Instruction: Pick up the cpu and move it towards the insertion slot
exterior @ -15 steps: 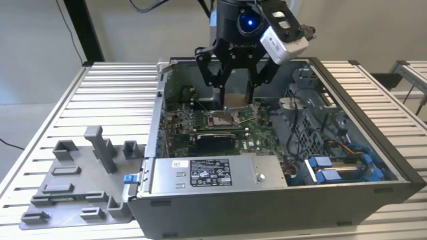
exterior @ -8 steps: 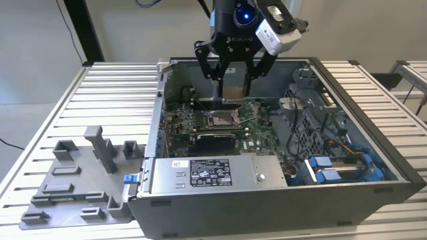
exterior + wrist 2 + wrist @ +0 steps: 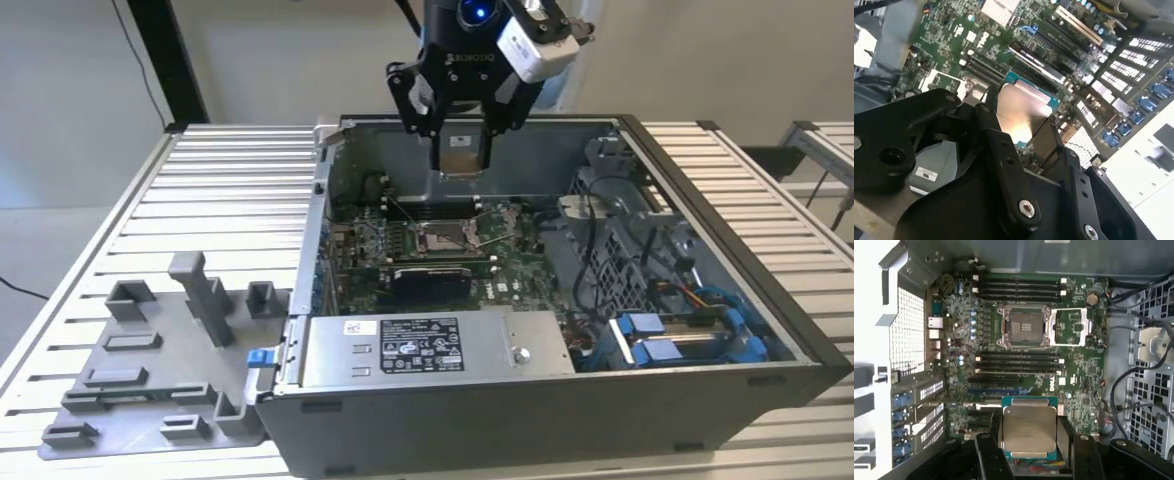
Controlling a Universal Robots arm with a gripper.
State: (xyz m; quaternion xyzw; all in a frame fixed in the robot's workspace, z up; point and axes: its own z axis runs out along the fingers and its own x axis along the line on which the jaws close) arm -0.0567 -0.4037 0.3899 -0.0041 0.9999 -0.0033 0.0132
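Observation:
My gripper (image 3: 462, 150) hangs over the far side of the open computer case, shut on the cpu (image 3: 463, 155), a thin square chip with a silvery face. In the first wrist view the cpu (image 3: 1029, 428) sits between the black fingers (image 3: 988, 455), and the second wrist view shows the same cpu (image 3: 1020, 114) from the side. The insertion slot (image 3: 443, 236) lies below on the green motherboard. The first wrist view shows the insertion slot (image 3: 1023, 327) as a square metal frame with its load plate swung open beside it.
The case walls (image 3: 721, 220) surround the board. A power supply (image 3: 427, 345) fills the near side, and cables and blue drive bays (image 3: 681, 335) crowd the exterior view's right. A grey plastic tray (image 3: 147, 370) with blocks lies on the slatted table at the exterior view's left.

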